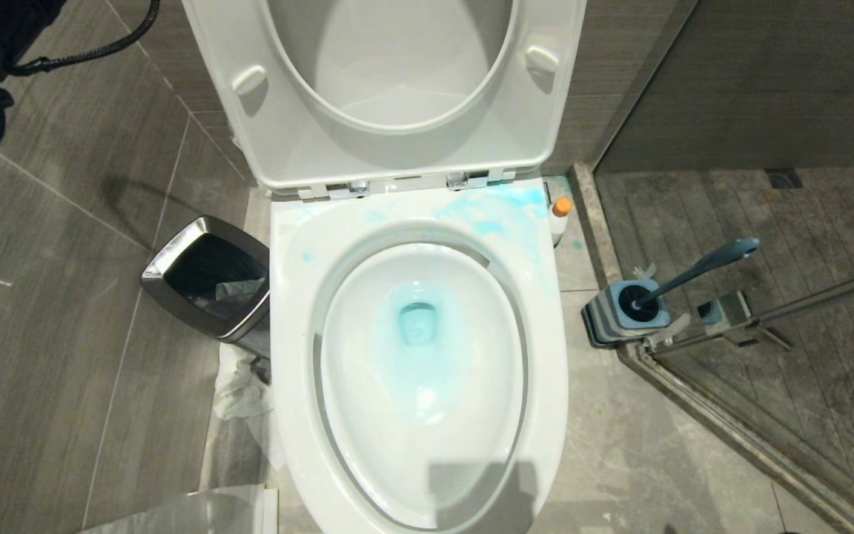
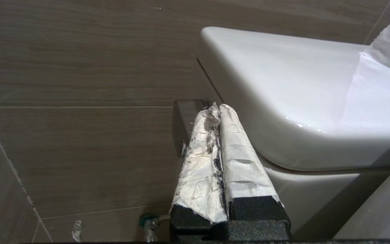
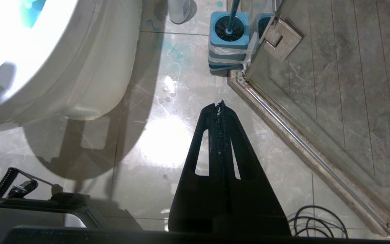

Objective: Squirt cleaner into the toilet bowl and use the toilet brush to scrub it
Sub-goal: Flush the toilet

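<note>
Turquoise cleaner pooled in the bowl (image 1: pixel 419 348); the bottle (image 1: pixel 560 216) stood behind it, brush (image 1: pixel 694 271) in its holder (image 1: pixel 623 315). Left gripper (image 2: pixel 218 108) and right gripper (image 3: pixel 220 103) fingers were closed, empty.

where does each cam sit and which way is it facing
Head: up high, looking down into the toilet bowl; dark arm part at upper left.
Left wrist: high beside the tank, facing the wall; shut left gripper.
Right wrist: above the floor, aimed down; shut right gripper.
Head and right wrist share the brush, bowl.
</note>
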Available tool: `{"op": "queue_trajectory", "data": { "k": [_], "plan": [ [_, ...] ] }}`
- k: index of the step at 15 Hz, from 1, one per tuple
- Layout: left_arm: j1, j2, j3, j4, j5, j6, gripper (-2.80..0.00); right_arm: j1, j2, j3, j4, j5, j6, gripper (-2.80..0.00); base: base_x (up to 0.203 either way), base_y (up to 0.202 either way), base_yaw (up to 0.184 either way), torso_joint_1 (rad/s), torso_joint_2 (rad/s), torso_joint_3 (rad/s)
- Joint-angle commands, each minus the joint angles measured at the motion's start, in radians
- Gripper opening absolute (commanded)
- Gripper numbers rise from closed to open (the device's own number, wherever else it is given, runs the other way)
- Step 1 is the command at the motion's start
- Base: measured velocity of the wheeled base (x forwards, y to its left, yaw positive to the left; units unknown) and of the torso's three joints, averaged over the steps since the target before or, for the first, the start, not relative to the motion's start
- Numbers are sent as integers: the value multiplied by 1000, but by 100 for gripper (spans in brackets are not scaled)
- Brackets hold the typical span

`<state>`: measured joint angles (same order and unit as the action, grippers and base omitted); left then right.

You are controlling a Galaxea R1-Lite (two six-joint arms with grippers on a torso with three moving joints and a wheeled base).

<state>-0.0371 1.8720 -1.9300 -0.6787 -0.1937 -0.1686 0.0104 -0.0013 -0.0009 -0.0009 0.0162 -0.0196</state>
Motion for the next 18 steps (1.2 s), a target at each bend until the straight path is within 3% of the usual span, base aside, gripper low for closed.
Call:
{"op": "queue_trajectory", "data": {
  "k": [1, 7, 18],
  "plan": [
    [-10, 15, -3, -4, -1, 1, -280, 0, 1, -1, -1, 1, 0, -280, 0, 0, 0, 0, 0, 0],
    [-9, 78, -10, -51, 2, 10, -280, 0, 1, 0, -1, 1, 0, -280, 0, 0, 0, 0, 0, 0],
    [-14, 166, -5, -22, 3, 24, -280, 0, 1, -1, -1, 1, 0, -280, 0, 0, 0, 0, 0, 0]
  ]
}}
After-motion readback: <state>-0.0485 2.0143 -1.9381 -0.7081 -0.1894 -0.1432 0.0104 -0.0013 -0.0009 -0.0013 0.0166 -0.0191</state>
